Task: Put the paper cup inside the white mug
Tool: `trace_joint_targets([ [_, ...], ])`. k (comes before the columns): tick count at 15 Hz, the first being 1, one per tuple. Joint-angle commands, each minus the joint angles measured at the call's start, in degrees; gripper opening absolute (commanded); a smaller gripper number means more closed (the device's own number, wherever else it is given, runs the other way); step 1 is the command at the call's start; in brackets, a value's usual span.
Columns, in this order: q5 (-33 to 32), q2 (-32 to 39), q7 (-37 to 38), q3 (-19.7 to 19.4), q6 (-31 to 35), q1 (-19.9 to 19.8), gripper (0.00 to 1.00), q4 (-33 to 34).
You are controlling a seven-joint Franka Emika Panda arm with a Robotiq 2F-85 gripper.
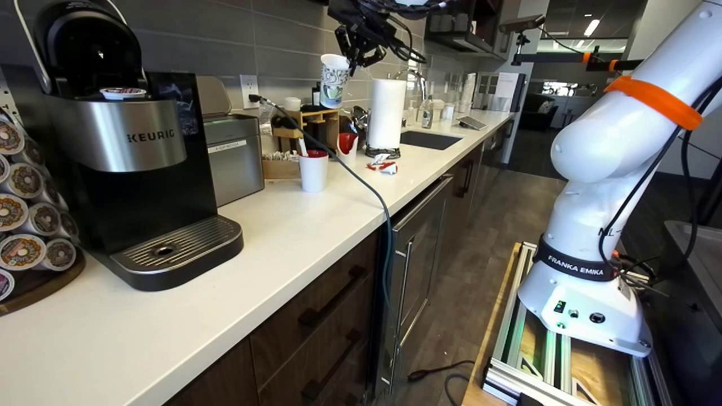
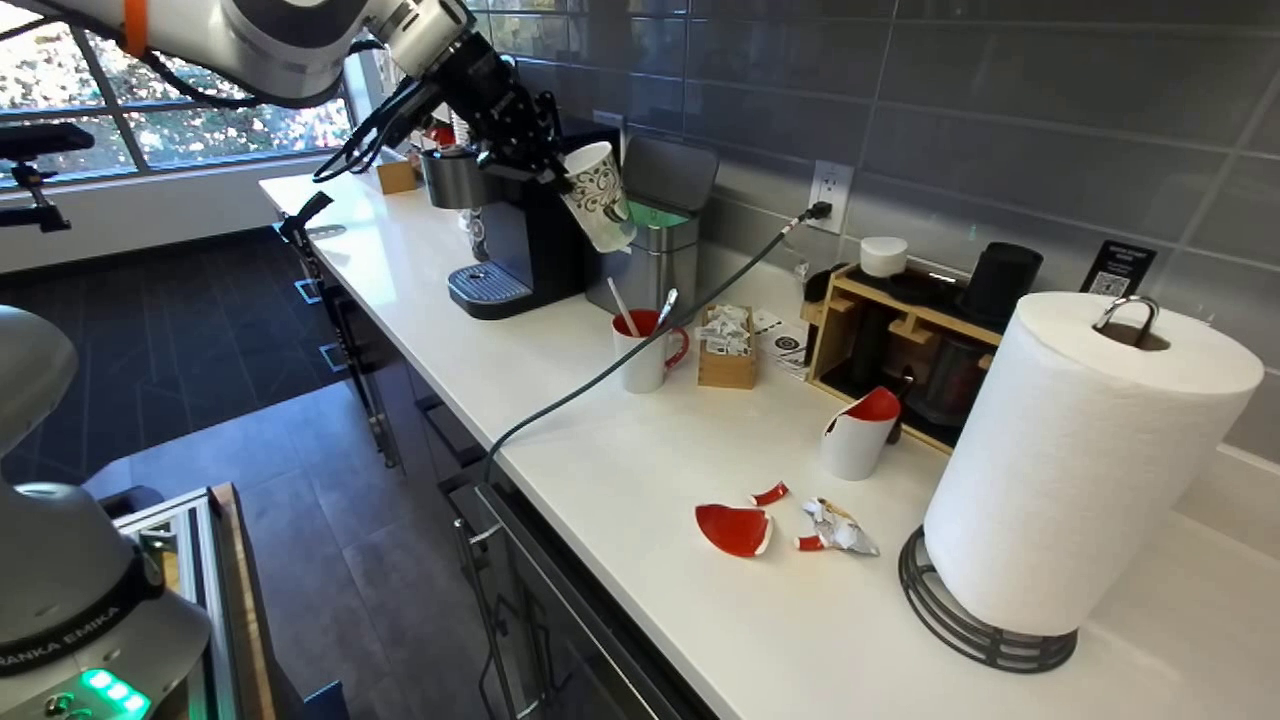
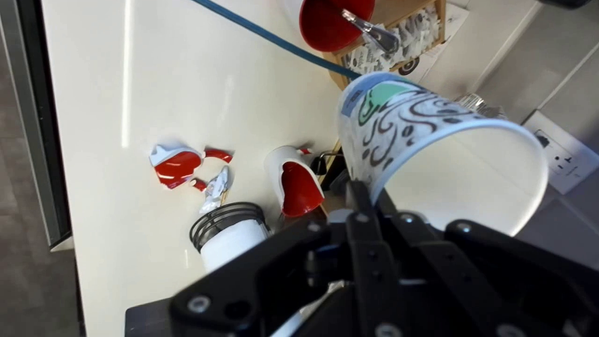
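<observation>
The paper cup [image 1: 334, 82], white with a green and dark swirl print, hangs in the air above the counter. It also shows, tilted, in an exterior view [image 2: 600, 195] and in the wrist view [image 3: 398, 121]. My gripper [image 3: 370, 194] is shut on its rim wall, one finger inside and one outside; it shows in both exterior views [image 1: 356, 59] [image 2: 562, 178]. A white mug [image 2: 643, 368] with red inside and red handle stands upright below, two utensils in it [image 3: 334, 25]. A second white mug [image 2: 855, 445], broken open, stands nearer the towel roll [image 3: 276, 164]. Which one is meant, I cannot tell.
A dark cord [image 2: 600, 378] runs from the wall outlet across the counter, past the intact mug. Red and white shards [image 2: 735, 530] lie before the broken mug. A paper-towel roll [image 2: 1070, 480], wooden organizer [image 2: 910, 330], packet box [image 2: 728, 370] and coffee maker [image 1: 124, 135] stand around.
</observation>
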Motion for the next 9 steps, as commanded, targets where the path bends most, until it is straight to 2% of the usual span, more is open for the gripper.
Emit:
trace_joint_targets([
  [1,-7.0,7.6,5.6,0.9,-9.1,2.5,0.01,7.4],
  [4,-6.6,13.8,5.3,-1.7,-11.4,7.9,0.01,11.0],
  [8,-3.4,21.4,4.3,-7.4,-7.4,14.4,0.01,15.0],
  [9,-0.7,22.1,2.2,-9.4,-6.4,16.1,0.01,15.3],
])
